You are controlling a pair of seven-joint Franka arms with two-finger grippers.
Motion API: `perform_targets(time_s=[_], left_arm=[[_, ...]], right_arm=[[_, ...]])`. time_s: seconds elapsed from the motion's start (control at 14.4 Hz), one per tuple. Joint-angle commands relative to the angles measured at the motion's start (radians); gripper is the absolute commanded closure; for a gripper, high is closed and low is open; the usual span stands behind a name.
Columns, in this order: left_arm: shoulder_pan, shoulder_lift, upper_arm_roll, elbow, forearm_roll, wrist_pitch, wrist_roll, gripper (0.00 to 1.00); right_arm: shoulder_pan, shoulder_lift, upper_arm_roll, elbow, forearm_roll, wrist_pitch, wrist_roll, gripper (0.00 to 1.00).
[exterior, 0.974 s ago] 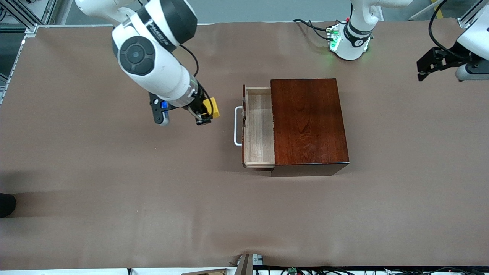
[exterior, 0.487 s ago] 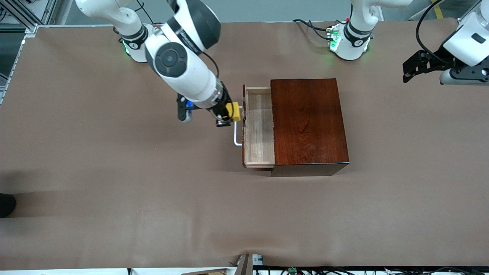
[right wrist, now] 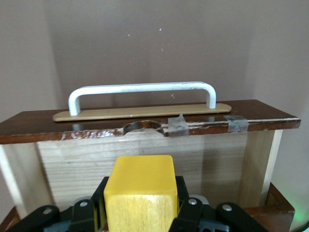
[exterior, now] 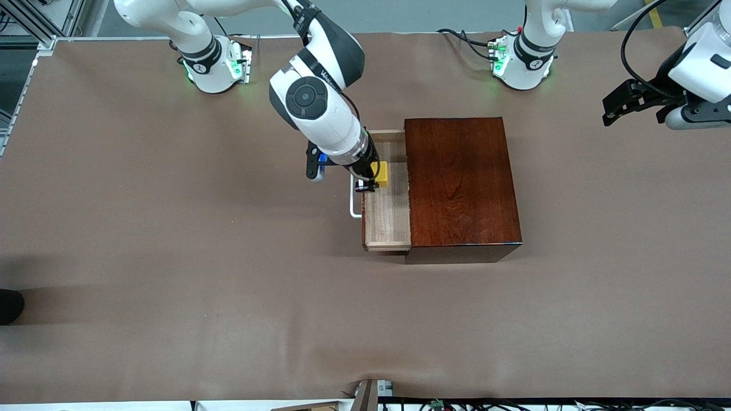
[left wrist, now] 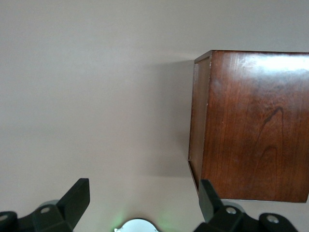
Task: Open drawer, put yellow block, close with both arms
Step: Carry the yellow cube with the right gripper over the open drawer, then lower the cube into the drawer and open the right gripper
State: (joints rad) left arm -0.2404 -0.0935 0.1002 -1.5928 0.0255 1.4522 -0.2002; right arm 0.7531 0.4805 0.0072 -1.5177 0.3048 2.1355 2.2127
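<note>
Risks I see: the box (exterior: 462, 182) may slide on the worktop (exterior: 171, 257) if I clip the drawer (exterior: 388, 217) wall. The right claw (exterior: 371, 177), clamped on the block (exterior: 381, 173), hangs frame centre over the open drawer; releasing high could bounce it out. The left claw (exterior: 622, 105), fingers apart, waits upper right. Count: two arms, one box, one drawer, one block.
</note>
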Motion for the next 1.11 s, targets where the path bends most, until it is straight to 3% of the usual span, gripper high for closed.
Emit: perform_targets(time_s=[0.0, 0.63, 0.7, 0.77, 0.83, 0.9, 0.97, 1.04], left_arm=[[0.015, -0.029, -0.004, -0.018, -0.022, -0.012, -0.03, 0.0], [0.016, -0.015, 0.003, 0.013, -0.009, -0.01, -0.011, 0.0], [0.016, -0.011, 0.003, 0.023, -0.009, -0.01, -0.013, 0.0], [0.016, 0.003, 0.003, 0.036, -0.009, -0.01, -0.011, 0.0], [0.015, 0.009, 0.003, 0.045, -0.009, -0.01, -0.013, 0.0], [0.015, 0.014, 0.003, 0.045, -0.01, -0.009, -0.013, 0.0], [0.019, 0.018, 0.0, 0.045, -0.009, -0.006, -0.013, 0.0], [0.032, 0.02, -0.007, 0.045, -0.015, -0.004, -0.015, 0.0]], right_arm=[[0.015, 0.004, -0.012, -0.01, 0.013, 0.023, 0.013, 1.0], [0.065, 0.101, -0.013, -0.01, 0.008, 0.103, 0.012, 1.0], [0.069, 0.11, -0.015, -0.01, 0.008, 0.103, 0.012, 0.96], [0.071, 0.115, -0.015, -0.01, 0.008, 0.103, 0.012, 0.82], [0.071, 0.116, -0.015, -0.01, 0.007, 0.103, 0.012, 0.59], [0.071, 0.116, -0.015, -0.009, 0.007, 0.101, 0.012, 0.13], [0.071, 0.118, -0.015, -0.009, 0.007, 0.095, 0.016, 0.0], [0.069, 0.118, -0.015, -0.009, 0.007, 0.089, 0.018, 0.0]])
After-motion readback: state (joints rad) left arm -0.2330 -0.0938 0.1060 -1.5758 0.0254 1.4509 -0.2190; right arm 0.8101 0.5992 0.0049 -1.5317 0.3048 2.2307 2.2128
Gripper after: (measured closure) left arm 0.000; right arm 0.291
